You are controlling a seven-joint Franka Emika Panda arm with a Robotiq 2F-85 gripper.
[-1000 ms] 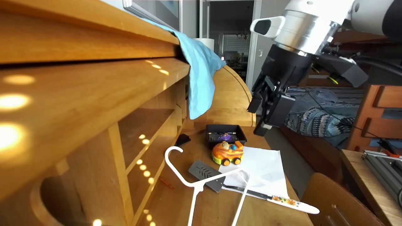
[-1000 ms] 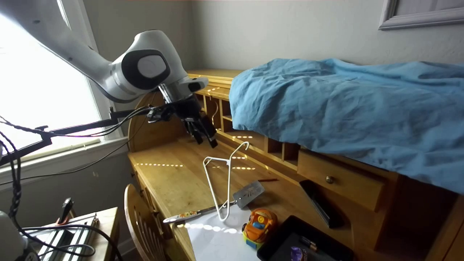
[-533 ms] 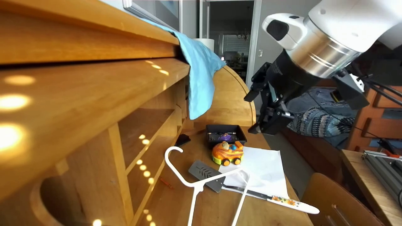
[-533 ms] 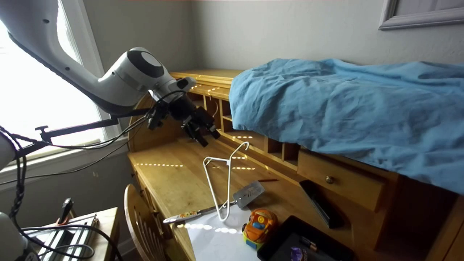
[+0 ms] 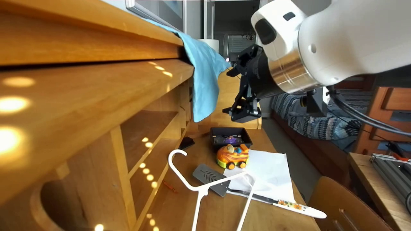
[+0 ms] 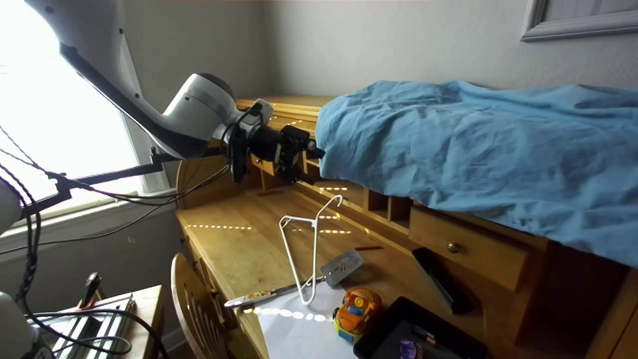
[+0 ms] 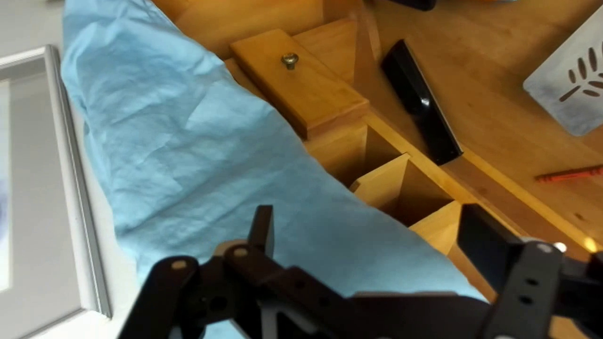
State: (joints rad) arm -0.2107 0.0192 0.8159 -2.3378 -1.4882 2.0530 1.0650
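Note:
My gripper [image 5: 228,92] [image 6: 314,166] [image 7: 367,212] stands wide open with nothing between its fingers. It hangs in the air above the wooden desk, tipped nearly level, and faces the blue cloth [image 5: 205,80] [image 6: 448,149] [image 7: 188,141]. That cloth drapes over the desk's upper shelf, and its hanging edge is what the gripper is nearest to. Beyond the jaws the wrist view shows cloth and open wooden cubbyholes [image 7: 424,188]. Contact with the cloth cannot be made out. Below, on the desk, a white hanger [image 5: 201,191] [image 6: 315,249] stands propped up.
A spatula [image 5: 210,178] [image 6: 343,267] lies partly on white paper [image 5: 269,166] [image 6: 299,334]. Near it are an orange toy car [image 5: 232,157] [image 6: 356,311], a black tray [image 6: 384,341], a red crayon [image 7: 572,174] and a long black object [image 6: 441,279] [image 7: 419,103]. A picture frame [image 7: 75,188] hangs on the wall.
The gripper has swung up from pointing down at the desk to nearly level, turned about its own axis, and come closer to the cloth. It stays open; the desk items have not moved.

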